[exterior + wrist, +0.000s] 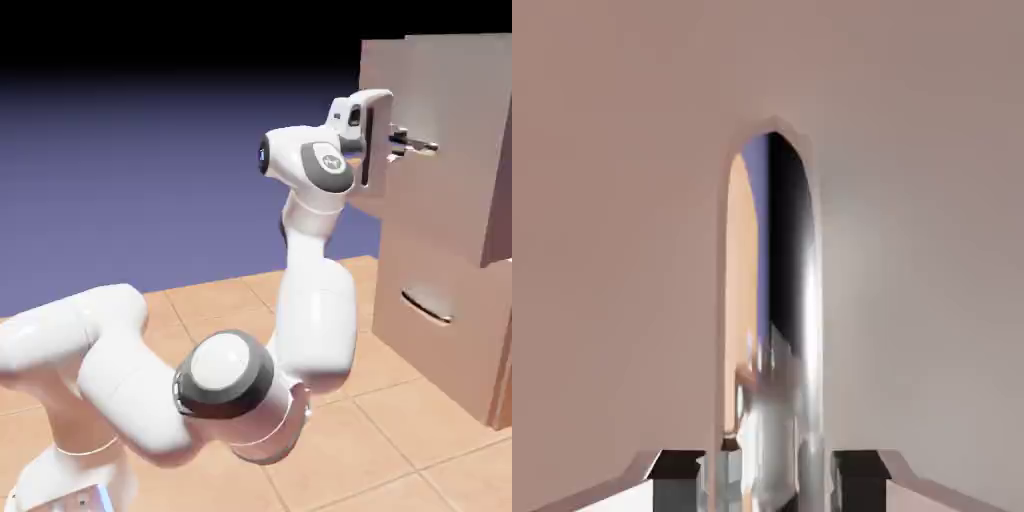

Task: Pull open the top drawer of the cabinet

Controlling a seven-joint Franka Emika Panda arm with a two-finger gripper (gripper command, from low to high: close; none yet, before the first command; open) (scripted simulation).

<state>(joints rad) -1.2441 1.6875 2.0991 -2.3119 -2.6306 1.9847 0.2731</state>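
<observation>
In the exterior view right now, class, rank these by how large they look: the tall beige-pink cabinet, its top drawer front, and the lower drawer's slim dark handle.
1. Tall beige-pink cabinet
2. Top drawer front
3. Lower drawer's slim dark handle

The cabinet [445, 215] at the right of the frame is beige-pink, and its top drawer [455, 130] is the same colour. The arm [300, 300] is white with dark grey round caps. The floor [400, 440] has orange-tan tiles. The backdrop [150, 150] is blue-violet, black at the top. In the hand view the handle [797, 330] is shiny silver and dark.
</observation>
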